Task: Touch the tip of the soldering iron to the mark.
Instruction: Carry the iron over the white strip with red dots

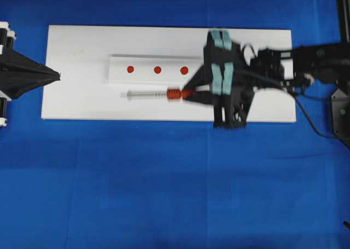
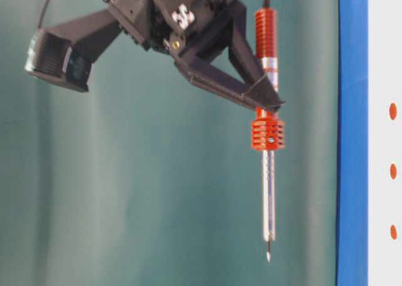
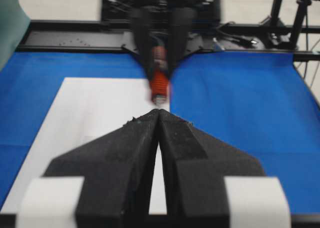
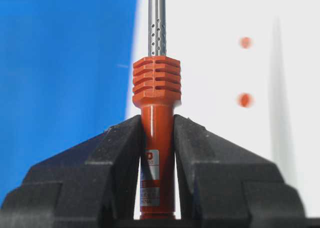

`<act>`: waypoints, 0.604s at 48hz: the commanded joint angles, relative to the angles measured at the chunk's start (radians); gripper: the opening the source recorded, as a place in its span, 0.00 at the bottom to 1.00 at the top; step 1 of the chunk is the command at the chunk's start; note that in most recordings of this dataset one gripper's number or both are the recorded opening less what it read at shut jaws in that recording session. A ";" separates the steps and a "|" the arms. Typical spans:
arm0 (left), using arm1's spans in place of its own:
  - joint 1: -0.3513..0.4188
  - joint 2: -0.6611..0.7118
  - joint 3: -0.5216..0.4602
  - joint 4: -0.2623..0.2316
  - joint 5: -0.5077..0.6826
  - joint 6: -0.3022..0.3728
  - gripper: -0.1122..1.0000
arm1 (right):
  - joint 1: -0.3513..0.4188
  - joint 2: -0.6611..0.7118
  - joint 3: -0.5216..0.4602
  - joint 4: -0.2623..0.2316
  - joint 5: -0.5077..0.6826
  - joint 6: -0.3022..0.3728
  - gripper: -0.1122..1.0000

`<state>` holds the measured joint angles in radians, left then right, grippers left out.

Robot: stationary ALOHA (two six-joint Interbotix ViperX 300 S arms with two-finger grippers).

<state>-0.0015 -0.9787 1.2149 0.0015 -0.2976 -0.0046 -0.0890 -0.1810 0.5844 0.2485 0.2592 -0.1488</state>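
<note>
My right gripper (image 1: 191, 93) (image 4: 157, 119) is shut on the red-orange handle of the soldering iron (image 1: 173, 94) (image 2: 269, 134) (image 4: 157, 82). The iron is held level above the white board, clear of it, with its silver shaft pointing left. Its tip (image 1: 127, 96) (image 2: 268, 256) lies nearer the camera than the strip and beyond the left-end dot. The mark (image 1: 184, 70) (image 2: 392, 111) is the right-end red dot in a row of three, just behind the gripper's fingers. My left gripper (image 1: 52, 76) (image 3: 159, 111) is shut and empty at the board's left edge.
The dots sit on a raised white strip (image 1: 147, 60) on the white board (image 1: 76, 101), which lies on blue cloth (image 1: 164, 178). The middle dot (image 1: 157, 70) and left dot (image 1: 130, 69) are in line with the mark. The iron's black cord (image 1: 311, 123) trails off right.
</note>
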 commanded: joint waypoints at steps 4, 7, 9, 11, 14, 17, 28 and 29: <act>0.000 0.003 -0.011 0.002 -0.011 -0.002 0.12 | -0.066 -0.008 -0.057 -0.072 0.037 -0.003 0.16; 0.000 0.003 -0.011 0.002 -0.011 -0.002 0.12 | -0.089 -0.002 -0.067 -0.097 0.048 -0.003 0.16; 0.000 0.003 -0.011 0.002 -0.011 -0.002 0.12 | -0.106 0.006 -0.075 -0.114 0.054 -0.003 0.16; 0.000 0.003 -0.009 0.002 -0.011 -0.002 0.12 | -0.118 0.011 -0.083 -0.124 0.057 -0.003 0.16; 0.000 0.003 -0.011 0.002 -0.011 -0.002 0.12 | -0.133 0.017 -0.092 -0.137 0.061 -0.003 0.16; 0.000 0.003 -0.011 0.002 -0.011 -0.002 0.12 | -0.143 0.023 -0.101 -0.149 0.067 -0.003 0.16; 0.000 0.003 -0.011 0.002 -0.011 -0.002 0.12 | -0.147 0.037 -0.115 -0.156 0.083 -0.005 0.16; 0.000 0.003 -0.009 0.002 -0.011 -0.002 0.12 | -0.147 0.037 -0.115 -0.156 0.084 -0.005 0.16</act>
<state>0.0000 -0.9787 1.2149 0.0015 -0.2976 -0.0046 -0.2347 -0.1319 0.4970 0.0951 0.3436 -0.1519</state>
